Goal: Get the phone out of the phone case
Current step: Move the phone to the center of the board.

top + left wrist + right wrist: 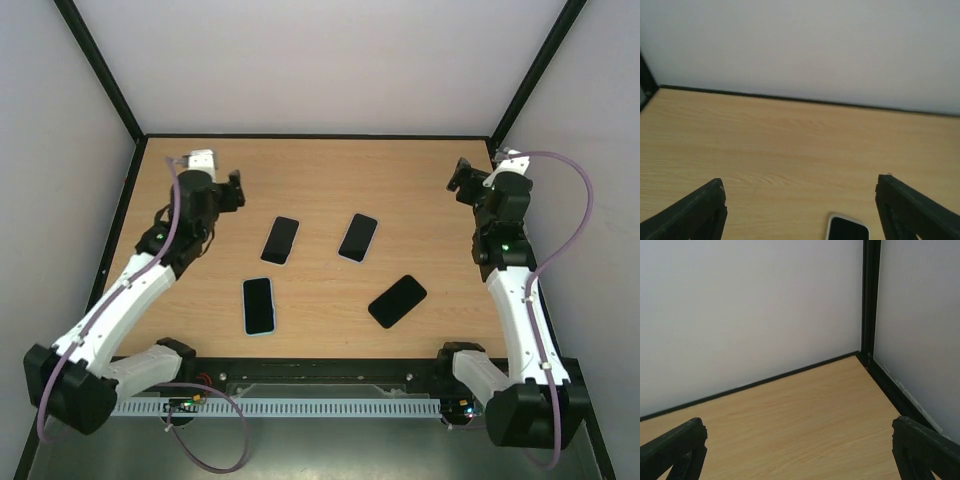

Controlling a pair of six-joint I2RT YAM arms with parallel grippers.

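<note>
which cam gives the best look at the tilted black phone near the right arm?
Top external: the tilted black phone lies whole and unobstructed on the table. Left wrist catches only the end of a pale-rimmed phone; right wrist shows only table and walls.

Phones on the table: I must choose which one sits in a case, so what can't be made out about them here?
Top external: all too small to tell case from phone; near-left phone, far-right phone and far-left phone show pale rims, near-right phone looks black.
Left wrist: pale-rimmed phone cut off by bottom edge.
Right wrist: none in frame.
</note>
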